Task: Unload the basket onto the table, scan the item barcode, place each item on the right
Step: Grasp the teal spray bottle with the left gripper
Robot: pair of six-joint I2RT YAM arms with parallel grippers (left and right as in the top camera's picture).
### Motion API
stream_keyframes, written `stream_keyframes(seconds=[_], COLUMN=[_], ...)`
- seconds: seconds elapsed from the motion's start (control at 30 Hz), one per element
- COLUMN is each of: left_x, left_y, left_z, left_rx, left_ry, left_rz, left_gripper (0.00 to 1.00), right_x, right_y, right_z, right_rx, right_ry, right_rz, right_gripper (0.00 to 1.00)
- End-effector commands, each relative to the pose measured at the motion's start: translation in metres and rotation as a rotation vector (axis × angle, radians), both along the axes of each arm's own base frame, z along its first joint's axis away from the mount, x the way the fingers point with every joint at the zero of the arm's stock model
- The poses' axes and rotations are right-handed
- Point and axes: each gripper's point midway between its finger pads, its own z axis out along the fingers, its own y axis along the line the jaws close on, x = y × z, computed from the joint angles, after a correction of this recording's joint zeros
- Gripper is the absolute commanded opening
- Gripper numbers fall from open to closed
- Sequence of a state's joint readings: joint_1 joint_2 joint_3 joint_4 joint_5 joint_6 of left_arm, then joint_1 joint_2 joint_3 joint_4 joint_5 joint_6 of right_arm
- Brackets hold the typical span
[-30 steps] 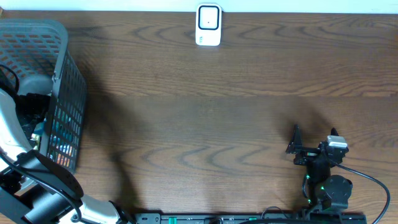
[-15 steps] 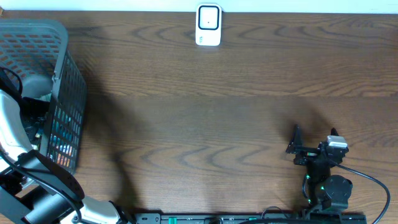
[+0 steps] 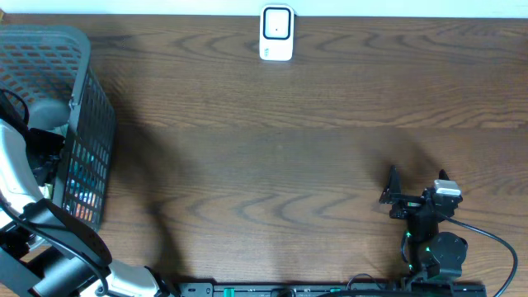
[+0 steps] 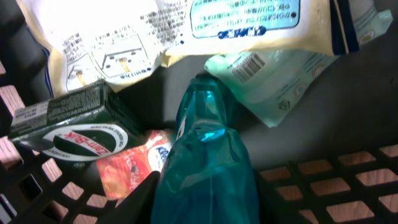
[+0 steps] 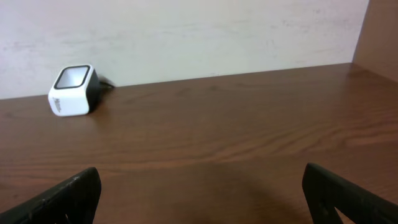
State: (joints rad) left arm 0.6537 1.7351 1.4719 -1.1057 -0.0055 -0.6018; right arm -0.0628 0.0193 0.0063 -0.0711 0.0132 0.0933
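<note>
Left of frame: basket (image 3: 82, 49), entered by the left fingers (image 4: 142, 198), drawn in over the last second around a teal bottle (image 4: 205, 162), judged the item picked for scanning. Firm grip cannot be told: one finger is hidden behind the bottle, and no barcode is shown on it. Upper centre: scanner (image 3: 276, 33), set on the surface (image 3: 289, 148), well apart. Lower right: right fingers (image 5: 68, 193), spread wide, nothing held.
</note>
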Motion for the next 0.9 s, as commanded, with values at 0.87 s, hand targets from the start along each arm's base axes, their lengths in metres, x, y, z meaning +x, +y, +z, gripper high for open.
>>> stream_keyframes(seconds=[0.87], left_x=[-0.038], left_y=[-0.062], left_z=[0.299], left_rx=[0.542], left_ry=[-0.927], left_rz=[-0.093], left_gripper=[0.3], right_x=[0.0], right_y=[0.003], right_z=[-0.002], right_rx=[-0.011], right_ry=[0.006], right_rz=[0.014], right_gripper=[0.99])
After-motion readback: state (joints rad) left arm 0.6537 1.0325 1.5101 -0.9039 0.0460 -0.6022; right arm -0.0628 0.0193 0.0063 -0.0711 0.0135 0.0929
